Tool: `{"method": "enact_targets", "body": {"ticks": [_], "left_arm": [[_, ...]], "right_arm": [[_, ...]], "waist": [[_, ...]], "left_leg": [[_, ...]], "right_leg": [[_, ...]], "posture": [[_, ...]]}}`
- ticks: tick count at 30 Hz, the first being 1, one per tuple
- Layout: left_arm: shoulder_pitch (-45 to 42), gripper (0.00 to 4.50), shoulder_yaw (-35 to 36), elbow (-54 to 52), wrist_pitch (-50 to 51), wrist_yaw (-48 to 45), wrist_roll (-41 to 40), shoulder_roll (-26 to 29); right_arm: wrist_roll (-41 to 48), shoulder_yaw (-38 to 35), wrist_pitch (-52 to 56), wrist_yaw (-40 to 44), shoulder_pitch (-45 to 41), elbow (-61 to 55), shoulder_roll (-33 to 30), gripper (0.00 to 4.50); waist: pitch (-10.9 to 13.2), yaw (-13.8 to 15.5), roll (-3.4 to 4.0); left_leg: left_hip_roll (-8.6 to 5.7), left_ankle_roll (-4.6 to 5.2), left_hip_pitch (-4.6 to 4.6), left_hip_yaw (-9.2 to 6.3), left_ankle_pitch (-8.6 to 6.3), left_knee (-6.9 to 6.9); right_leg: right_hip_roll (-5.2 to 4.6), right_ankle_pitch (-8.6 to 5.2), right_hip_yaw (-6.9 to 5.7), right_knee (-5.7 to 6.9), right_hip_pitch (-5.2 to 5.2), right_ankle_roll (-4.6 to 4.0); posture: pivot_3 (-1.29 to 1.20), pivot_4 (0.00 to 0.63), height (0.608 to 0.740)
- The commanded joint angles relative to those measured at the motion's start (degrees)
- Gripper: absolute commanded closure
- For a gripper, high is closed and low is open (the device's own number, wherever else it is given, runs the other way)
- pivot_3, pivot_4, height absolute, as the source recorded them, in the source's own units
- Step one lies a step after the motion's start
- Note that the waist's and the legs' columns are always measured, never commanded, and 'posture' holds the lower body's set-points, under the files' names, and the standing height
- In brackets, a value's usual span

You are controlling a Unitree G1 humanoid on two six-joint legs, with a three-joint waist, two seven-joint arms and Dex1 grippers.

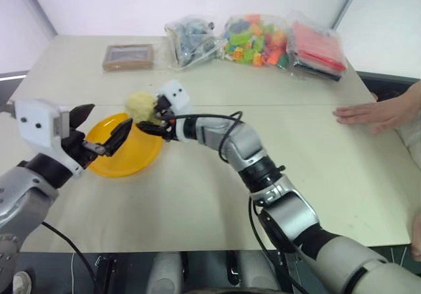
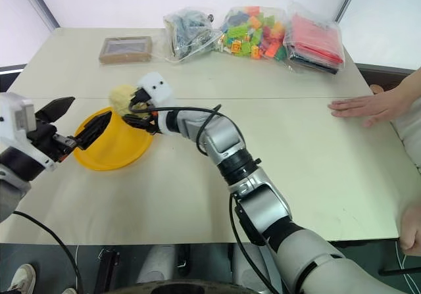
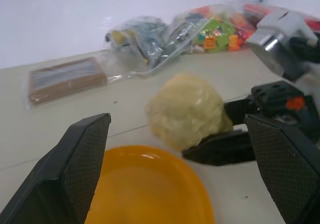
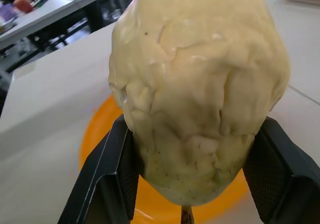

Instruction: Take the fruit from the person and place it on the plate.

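While the fruit point(image 1: 140, 105) is clamped between the two black fingers of the right gripper point(image 1: 150, 119), it is not yet on the plate point(image 1: 125, 154): it hangs just above the plate's far rim, at about one o'clock from the plate's centre. So the handover looks done and the carry nearly so; what remains, as I judge it, is a short move in over the dish, a lowering and a release.

The left gripper point(image 1: 102, 138) holds nothing. Its fingers are spread wide and hover over the near-left part of the plate, at about nine o'clock from the fruit.

The person's hand point(image 1: 371, 114) lies flat and empty on the table point(image 1: 197, 202), well apart from the fruit, at about three o'clock from it.

Counted: one fruit, one plate, one person's hand laid on the tabletop, two grippers. Along the far edge, at twelve to two o'clock from the plate, lie one small brown box point(image 1: 128, 56) and three clear bags point(image 1: 256, 39): one of dark pieces, one of mixed bright bricks, one mostly red.
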Motion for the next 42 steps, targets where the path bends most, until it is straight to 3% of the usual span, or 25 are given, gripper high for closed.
{"method": "enact_targets", "body": {"ticks": [1, 12, 18, 20, 23, 42], "left_arm": [[1.87, 0.00, 4.84, -3.59, -0.01, 1.65, -1.76, 1.09], [8.87, 0.00, 13.57, -6.16, -0.48, 4.87, -7.51, 2.85], [10.41, 0.00, 13.72, -6.43, -1.28, 6.03, -9.22, 3.56], [10.59, 0.00, 13.15, -6.38, -1.61, 6.26, -9.31, 3.73], [10.86, 0.00, 12.22, -6.29, -1.97, 6.13, -10.43, 4.11], [21.39, 0.00, 13.18, -8.15, -2.89, 6.83, -14.82, 4.71]], "right_arm": [[-1.95, 1.08, -4.62, 1.48, -1.98, 2.62, 3.40, 2.29], [-8.89, 3.44, -15.03, 2.27, -1.78, 15.85, 7.48, 2.29], [-10.01, 3.89, -16.26, 3.45, -0.63, 16.87, 7.35, 2.29], [-10.28, 4.02, -16.02, 3.64, -0.11, 16.62, 7.16, 1.23], [-10.58, 4.33, -15.48, 4.23, 0.94, 15.28, 6.75, 0.03], [-9.11, 0.09, -7.31, 7.96, 1.98, 0.35, -0.02, 0.03]], "waist": [[-0.01, -0.02, -0.02], [-0.02, -0.31, -0.03], [-0.02, -0.39, -0.03], [-0.02, -0.39, -0.03], [-0.02, -0.40, -0.03], [-0.02, -1.43, -0.03]], "left_leg": [[0.00, 0.00, 0.00, -0.01, 0.00, 0.00], [0.02, -0.04, 0.01, -0.03, 0.00, -0.09], [0.02, -0.10, 0.02, -0.03, 0.03, -0.17], [0.02, -0.10, 0.03, -0.03, 0.03, -0.18], [0.02, -0.11, 0.04, -0.03, 0.04, -0.20], [0.01, -0.30, 0.08, -0.04, 0.15, -0.63]], "right_leg": [[0.00, 0.00, 0.00, 0.00, 0.00, -0.01], [-0.03, -0.06, -0.01, -0.03, -0.03, -0.21], [-0.05, -0.06, -0.01, -0.04, -0.05, -0.24], [-0.06, -0.06, -0.01, -0.04, -0.06, -0.24], [-0.07, -0.07, -0.01, -0.04, -0.06, -0.25], [-0.09, -0.03, -0.02, -0.23, -0.14, -0.32]], "posture": [[0.00, 0.150, 0.731], [0.00, 0.150, 0.731], [0.00, 0.150, 0.731], [0.00, 0.150, 0.731], [0.00, 0.150, 0.731], [0.00, 0.150, 0.731]]}}
